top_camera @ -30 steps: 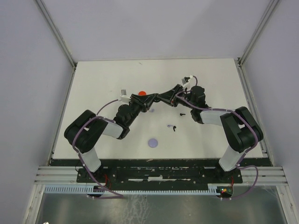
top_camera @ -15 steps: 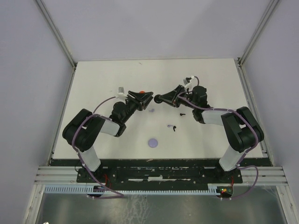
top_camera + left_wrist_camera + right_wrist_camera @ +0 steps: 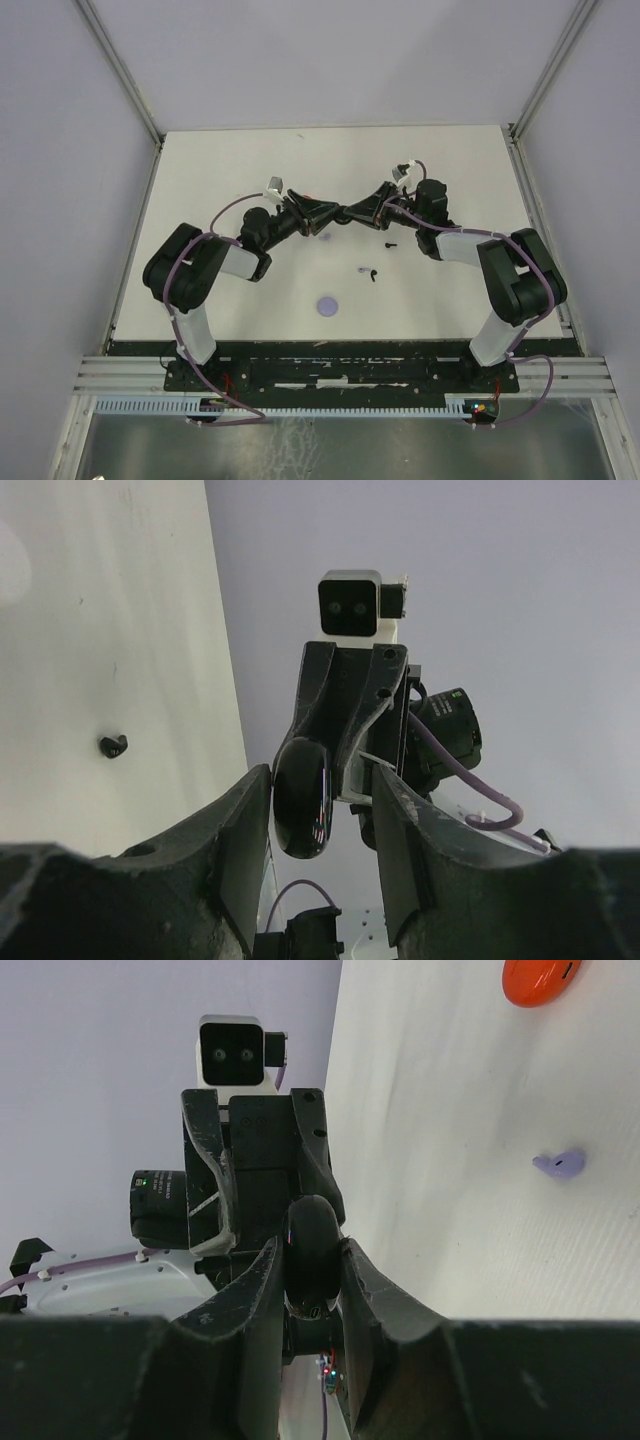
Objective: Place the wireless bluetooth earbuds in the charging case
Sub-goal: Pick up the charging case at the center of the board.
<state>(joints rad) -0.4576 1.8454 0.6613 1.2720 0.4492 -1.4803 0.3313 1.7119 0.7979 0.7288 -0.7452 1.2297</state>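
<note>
Both grippers meet mid-air: my right gripper (image 3: 310,1260) clamps the glossy black oval charging case (image 3: 312,1240), offering it between the parted fingers of my left gripper (image 3: 322,785), likely for opening. A small black stemmed earbud (image 3: 113,745) lies on the table (image 3: 230,290).

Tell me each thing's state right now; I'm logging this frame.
Left gripper: jaws open, flanking black charging case.
Right gripper: jaws shut on black charging case.
Black charging case: held edge-on, off the table.
Black earbud: loose on table.
Lavender earbud: loose on table.
Red disc: lying on table.
Lavender disc: flat on table.
</note>
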